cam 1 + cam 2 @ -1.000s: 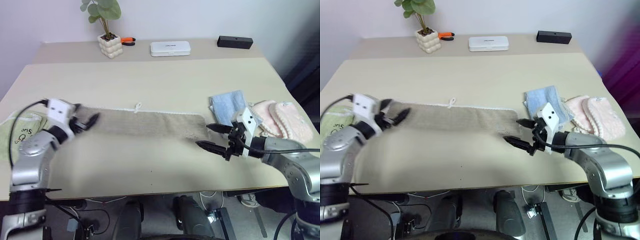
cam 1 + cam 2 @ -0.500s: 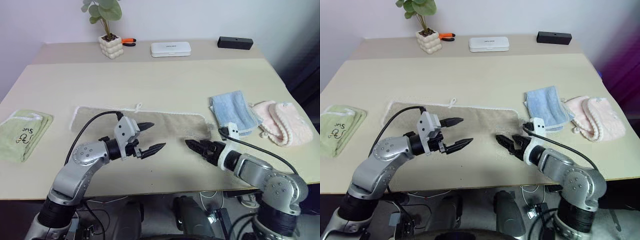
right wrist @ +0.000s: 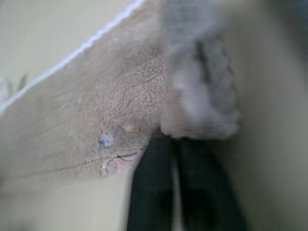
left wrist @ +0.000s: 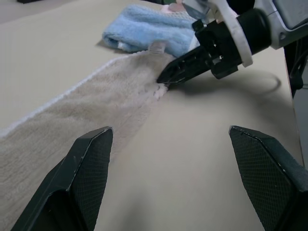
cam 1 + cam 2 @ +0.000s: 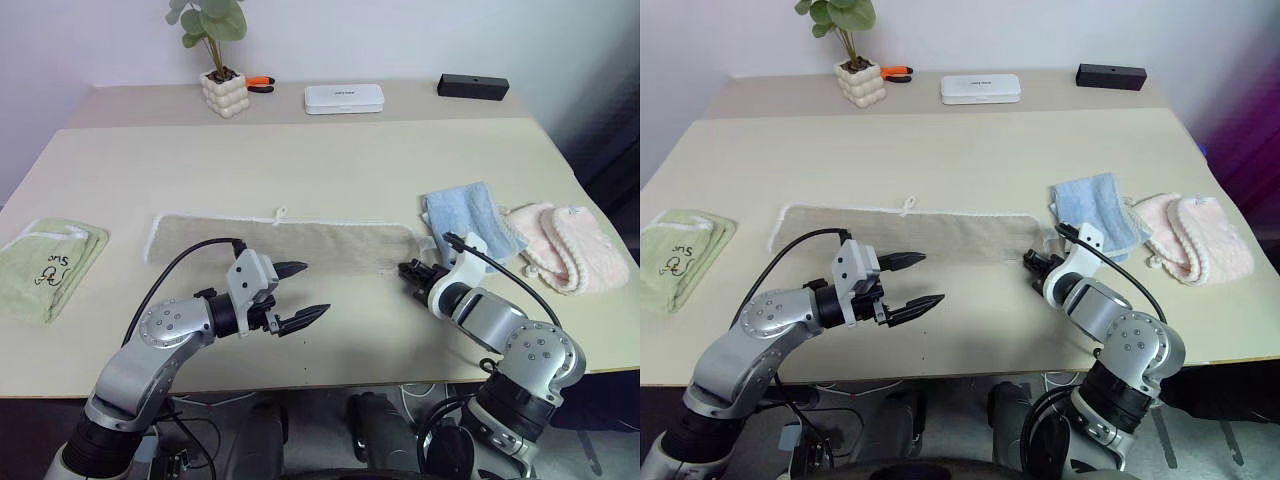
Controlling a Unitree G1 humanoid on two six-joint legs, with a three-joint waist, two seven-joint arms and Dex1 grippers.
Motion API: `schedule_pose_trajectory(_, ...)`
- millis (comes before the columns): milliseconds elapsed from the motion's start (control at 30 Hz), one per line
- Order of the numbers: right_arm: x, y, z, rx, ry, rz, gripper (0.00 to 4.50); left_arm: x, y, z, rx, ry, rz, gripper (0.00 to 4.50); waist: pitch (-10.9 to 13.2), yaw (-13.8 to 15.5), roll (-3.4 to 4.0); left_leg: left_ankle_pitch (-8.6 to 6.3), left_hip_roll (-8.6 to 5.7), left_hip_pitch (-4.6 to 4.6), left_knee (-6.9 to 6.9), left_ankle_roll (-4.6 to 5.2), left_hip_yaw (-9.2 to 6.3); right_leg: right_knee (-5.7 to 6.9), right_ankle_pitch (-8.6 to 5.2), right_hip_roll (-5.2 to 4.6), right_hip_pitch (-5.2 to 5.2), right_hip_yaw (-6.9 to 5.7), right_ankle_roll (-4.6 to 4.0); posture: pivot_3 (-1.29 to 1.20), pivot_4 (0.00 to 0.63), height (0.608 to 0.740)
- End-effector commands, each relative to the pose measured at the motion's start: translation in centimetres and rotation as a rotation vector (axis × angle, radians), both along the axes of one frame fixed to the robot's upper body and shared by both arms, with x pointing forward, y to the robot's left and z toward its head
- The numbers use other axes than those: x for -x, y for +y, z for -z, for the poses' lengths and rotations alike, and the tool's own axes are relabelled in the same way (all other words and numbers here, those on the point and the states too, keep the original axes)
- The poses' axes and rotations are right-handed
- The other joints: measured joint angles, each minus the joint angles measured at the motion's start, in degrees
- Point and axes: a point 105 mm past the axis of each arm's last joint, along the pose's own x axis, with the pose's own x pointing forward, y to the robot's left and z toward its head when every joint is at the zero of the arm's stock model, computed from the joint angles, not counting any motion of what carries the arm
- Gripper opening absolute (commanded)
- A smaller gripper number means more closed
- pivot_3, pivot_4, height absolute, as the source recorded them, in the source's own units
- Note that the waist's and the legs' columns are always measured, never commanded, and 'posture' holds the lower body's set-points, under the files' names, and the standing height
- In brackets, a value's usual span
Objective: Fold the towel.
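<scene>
While the left gripper (image 5: pixel 303 293) gapes, the right gripper (image 4: pixel 163 78) seemingly pinches the towel's (image 5: pixel 300 243) corner.

A broad beige table (image 5: pixel 330 160) fills the room under soft, even light, backed by a plain pale wall (image 5: pixel 400 35) (lavender-tinted). A second tabletop (image 5: pixel 140 100) butts against its far edge. Dark floor (image 5: pixel 320 425) shows below the near edge.

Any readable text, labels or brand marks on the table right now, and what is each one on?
"Su…": dark lettering on the pale green folded towel, the rest too small to read.
White case at the back: a faint dark mark, unreadable.
Black box: no legible text.
Beige towel: small embroidered motif near its end, no words.
</scene>
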Motion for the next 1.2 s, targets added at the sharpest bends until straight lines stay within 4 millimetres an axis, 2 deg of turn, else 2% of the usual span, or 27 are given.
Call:
schedule_pose_trajectory(33,-0.5,-0.8,-1.1,-0.009,-0.043,0.061,0.07,0.7,-0.3,-0.5,0.008,-0.019,0.024,3.95,0.0,0.0,0.00,0.00,0.00,0.00,-0.01,0.00,0.00,0.00,0.00,0.00,-0.01,0.00,0.00,0.00,0.150,0.737)
schedule_pose_trajectory(167,-0.7,-1.0,-2.2,0.031,-0.088,0.048,0.07,0.7,-0.3,-0.5,0.006,-0.016,0.023,3.95,0.0,-0.1,0.02,0.00,0.00,0.00,-0.03,0.00,0.00,0.00,-0.01,0.00,-0.04,0.00,-0.02,0.00,0.150,0.737)
schedule_pose_trajectory(233,-1.0,-1.2,-4.7,0.218,-0.197,-0.042,0.07,0.5,0.0,-0.5,0.004,-0.015,0.009,3.95,0.1,-0.2,0.11,0.00,0.00,-0.01,-0.05,0.00,0.01,-0.02,-0.02,0.00,-0.05,0.00,-0.03,0.00,0.150,0.737)
schedule_pose_trajectory(267,-1.1,-0.3,-6.9,0.360,-0.301,-0.151,0.07,0.4,0.4,-0.6,0.007,-0.015,-0.005,3.95,0.1,-0.2,0.12,0.00,-0.01,-0.03,-0.05,0.00,0.02,-0.03,-0.03,-0.01,-0.06,0.01,-0.05,0.00,0.150,0.737)
schedule_pose_trajectory(300,-1.0,1.1,-8.7,0.498,-0.396,-0.283,0.07,0.3,0.6,-0.8,0.012,-0.012,-0.014,3.95,0.2,-0.4,0.42,0.00,-0.01,-0.03,-0.07,0.00,0.01,-0.03,-0.05,0.00,-0.07,0.00,-0.06,0.00,0.150,0.737)
schedule_pose_trajectory(333,-0.6,2.6,-9.6,0.603,-0.467,-0.408,0.07,0.4,0.7,-1.0,0.019,-0.008,-0.015,3.95,0.4,-0.6,0.64,0.00,-0.06,-0.12,-0.04,0.00,0.07,-0.07,-0.07,-0.09,-0.15,0.05,-0.10,0.00,0.150,0.737)
schedule_pose_trajectory(400,0.0,4.9,-10.1,0.695,-0.545,-0.584,0.07,0.7,0.5,-1.4,0.043,0.002,-0.001,3.95,0.2,-1.3,0.41,0.00,-0.10,-0.10,-0.09,0.00,0.09,-0.09,-0.09,-0.09,-0.19,0.11,-0.07,0.00,0.150,0.737)
schedule_pose_trajectory(467,0.3,7.3,-10.1,0.754,-0.614,-0.728,0.07,1.0,0.1,-2.3,0.111,0.023,0.007,3.95,0.0,-1.9,0.10,-0.01,0.05,0.05,-0.32,0.01,0.05,-0.10,-0.08,0.09,-0.17,0.07,-0.06,0.00,0.150,0.737)
schedule_pose_trajectory(533,0.4,9.6,-9.7,0.758,-0.662,-0.834,0.07,1.0,0.0,-3.1,0.165,0.045,-0.001,3.95,0.1,-2.1,0.08,-0.01,0.18,0.04,-0.32,0.03,-0.02,-0.07,-0.07,0.23,-0.17,0.01,-0.05,0.00,0.150,0.737)
schedule_pose_trajectory(600,0.3,11.1,-9.0,0.761,-0.681,-0.900,0.07,1.0,0.4,-3.4,0.186,0.065,-0.019,3.95,0.1,-2.1,0.08,-0.01,0.18,0.02,-0.31,0.03,-0.02,-0.05,-0.07,0.22,-0.18,0.01,-0.05,0.00,0.150,0.737)
schedule_pose_trajectory(733,0.0,15.2,-5.9,0.812,-0.708,-1.079,0.07,0.2,4.1,-2.5,0.134,0.101,-0.165,3.95,0.1,-2.5,0.06,-0.01,0.15,0.02,-0.23,0.03,0.01,-0.05,-0.05,0.16,-0.18,0.02,-0.05,0.00,0.150,0.737)
schedule_pose_trajectory(933,-1.2,17.0,-4.4,0.808,-0.708,-1.104,0.07,1.2,6.5,-1.3,0.050,0.135,-0.230,3.95,0.1,-2.2,0.02,-0.01,0.11,-0.07,-0.28,0.03,0.00,-0.07,-0.07,0.07,-0.24,-0.02,-0.06,0.00,0.150,0.737)
schedule_pose_trajectory(1167,-1.2,17.8,-3.9,0.802,-0.723,-1.144,0.07,1.7,6.4,-0.9,0.051,0.141,-0.250,3.95,0.1,-1.3,0.02,-0.01,0.08,-0.05,-0.27,0.02,0.00,-0.05,-0.07,0.04,-0.24,-0.03,-0.07,0.00,0.150,0.737)
schedule_pose_trajectory(1200,-0.8,17.7,-4.1,0.780,-0.729,-1.166,0.30,1.6,6.4,-0.9,0.050,0.142,-0.252,3.95,0.1,-1.3,0.02,-0.01,0.08,-0.05,-0.27,0.02,0.00,-0.05,-0.07,0.04,-0.24,-0.03,-0.07,0.00,0.150,0.737)
